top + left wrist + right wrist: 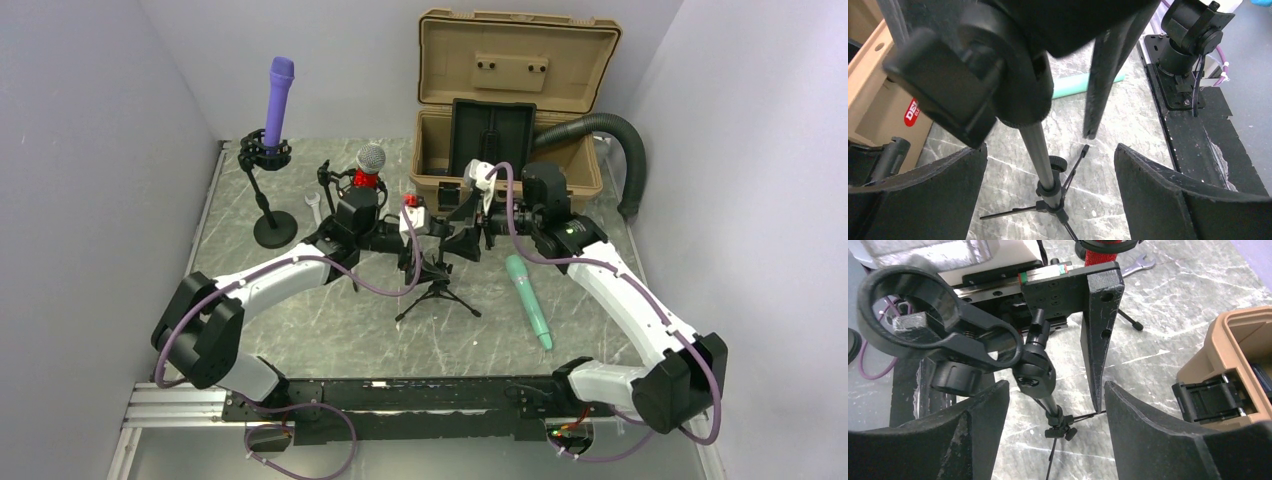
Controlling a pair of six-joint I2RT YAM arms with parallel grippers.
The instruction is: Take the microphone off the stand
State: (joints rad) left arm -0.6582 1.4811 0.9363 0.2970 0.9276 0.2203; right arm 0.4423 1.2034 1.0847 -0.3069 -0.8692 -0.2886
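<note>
A small black tripod stand (437,290) stands mid-table, and its ring clip (913,310) is empty. A teal microphone (528,300) lies flat on the table to its right and also shows in the left wrist view (1083,85). My left gripper (415,262) is open, with the stand's pole (1040,155) between its fingers and not touching them. My right gripper (462,240) is open and empty by the stand's top joint (1035,372). A purple microphone (279,95) sits in a round-base stand at the back left. A grey and red microphone (371,160) sits in another stand behind my left gripper.
An open tan case (510,110) stands at the back, with a black hose (620,150) to its right. A wrench (313,208) lies near the round base (274,230). Grey walls close in the left, right and back. The arm mounting rail (420,400) runs along the near edge.
</note>
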